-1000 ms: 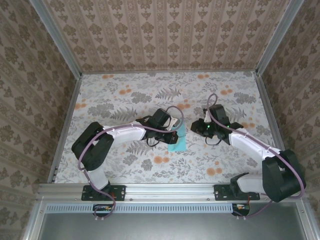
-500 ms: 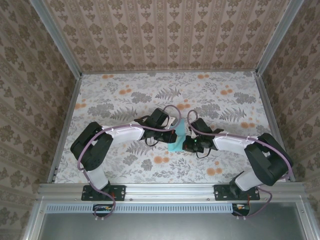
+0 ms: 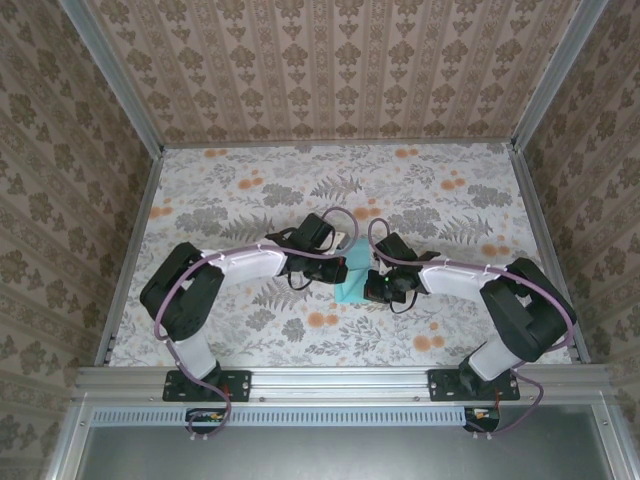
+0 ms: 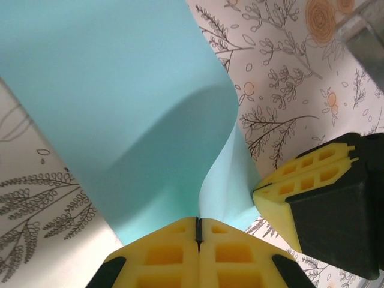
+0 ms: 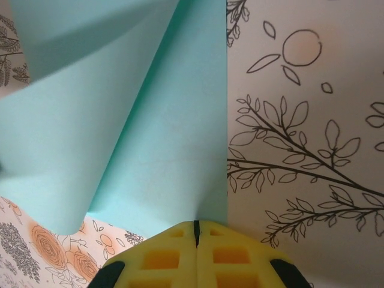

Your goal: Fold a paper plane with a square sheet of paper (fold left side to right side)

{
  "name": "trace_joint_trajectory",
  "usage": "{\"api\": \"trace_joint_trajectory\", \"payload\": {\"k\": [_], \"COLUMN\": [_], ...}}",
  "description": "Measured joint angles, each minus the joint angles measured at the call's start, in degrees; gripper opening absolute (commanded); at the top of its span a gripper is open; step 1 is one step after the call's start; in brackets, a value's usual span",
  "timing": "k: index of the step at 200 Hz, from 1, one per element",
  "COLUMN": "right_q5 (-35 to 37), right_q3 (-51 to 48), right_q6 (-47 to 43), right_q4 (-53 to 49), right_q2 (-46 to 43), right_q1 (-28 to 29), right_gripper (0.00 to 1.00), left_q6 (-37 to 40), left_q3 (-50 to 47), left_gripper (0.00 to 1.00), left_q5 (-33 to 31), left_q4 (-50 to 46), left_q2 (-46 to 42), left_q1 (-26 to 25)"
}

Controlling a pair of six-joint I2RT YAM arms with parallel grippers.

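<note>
Tabletop [image 3: 250, 190]: grey fern and orange blossom print. Enclosure walls [image 3: 340, 60]: beige damask wallpaper. Aluminium rail [image 3: 330, 378]: along near table edge; ribbed strip [image 3: 330, 415] just beside it.

No text, label, brand, number or sign can be read; the square sheet of paper [image 4: 120, 108] is plain, without print.

From above, the thin light-turquoise paper sheet [image 3: 349, 284] shows as just a small patch. The rest lies under the left tool [image 3: 343, 262] and the right tool [image 3: 374, 285], whose fingertips are too small there to read. In the left wrist view the sheet runs off the top and left edges, the yellow pads [image 4: 174, 252] are cut by the bottom edge, and a blurred grey shape [image 4: 367, 33] sits in the top right corner. In the right wrist view the sheet's lower end disappears behind that tool's pads, themselves cropped at the bottom.
</note>
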Motion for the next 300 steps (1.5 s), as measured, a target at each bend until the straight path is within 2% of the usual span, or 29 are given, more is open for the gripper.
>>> {"api": "trace_joint_trajectory", "payload": {"k": [300], "right_q5": [0.2], "right_q3": [1.8], "right_q6": [-2.3], "right_q4": [-2.5], "right_q2": [1.2], "right_q1": [0.0], "right_gripper": [0.00], "left_q6": [6.6], "left_q3": [6.1], "left_gripper": [0.00], "left_q5": [-1.0], "left_q4": [-5.5], "left_q2": [7.4], "left_q1": [2.7]}}
